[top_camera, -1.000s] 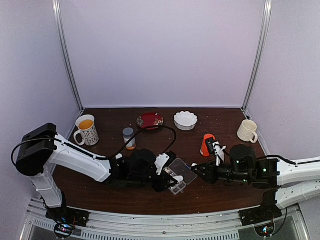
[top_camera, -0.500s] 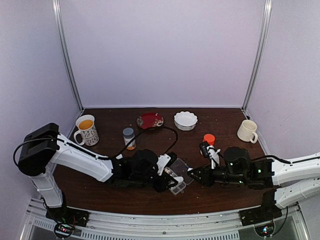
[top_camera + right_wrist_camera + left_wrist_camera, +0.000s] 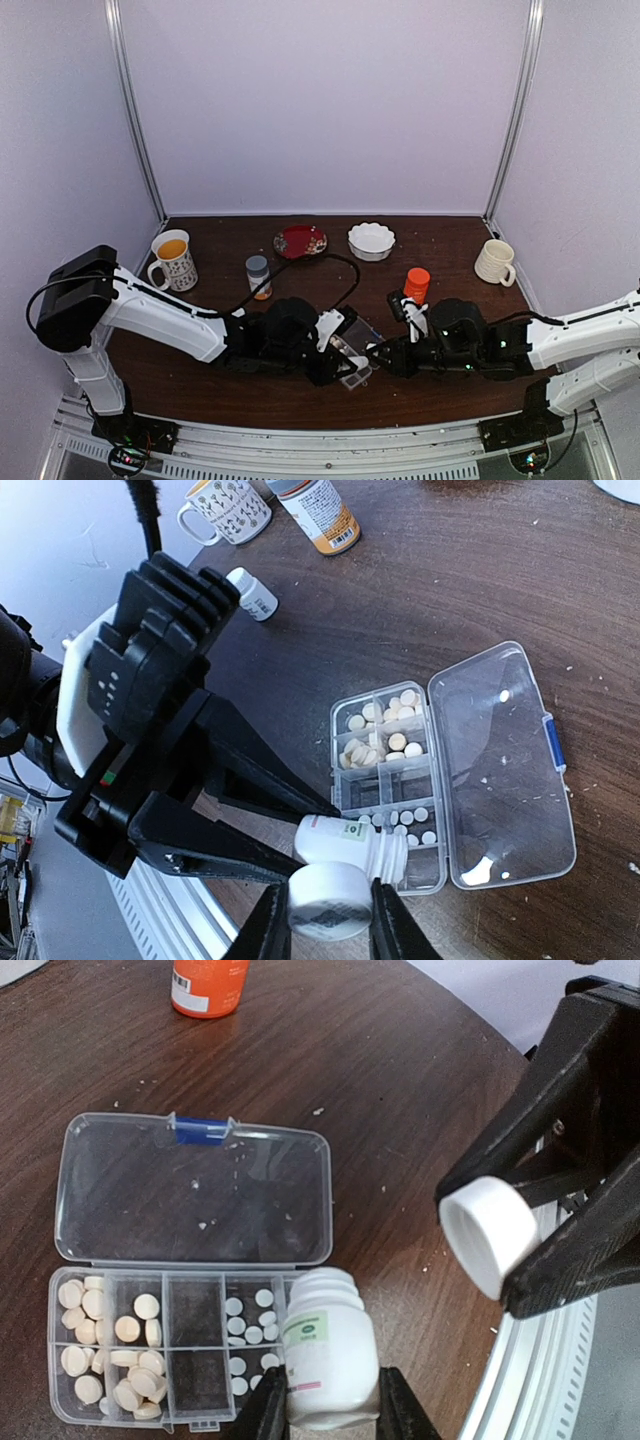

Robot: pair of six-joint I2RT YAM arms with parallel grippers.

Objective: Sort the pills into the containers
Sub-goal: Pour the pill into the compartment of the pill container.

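1. The left tool (image 3: 328,1408) clamps the uncapped white bottle (image 3: 330,1360) over the open pill box (image 3: 190,1195) on the tabletop (image 3: 400,1080); pills (image 3: 110,1345) lie in several cells.
2. The right tool (image 3: 320,925) grips the cap (image 3: 328,900) just beside the bottle's neck.
3. Recapping probably follows: square the cap to the neck, with the mouth kept above the box.

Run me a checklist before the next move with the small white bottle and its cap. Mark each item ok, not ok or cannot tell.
1. The small white plastic bottle is clamped in the left gripper: ok.
2. The white round cap is pinched in the right gripper: ok.
3. The bottle's neck is bare and the cap is apart from it: ok.
4. The clear plastic pill box has its lid folded open flat: ok.
5. The bottle's mouth is above the box's end cells: ok in both wrist views.
6. What is left inside the bottle: cannot tell.
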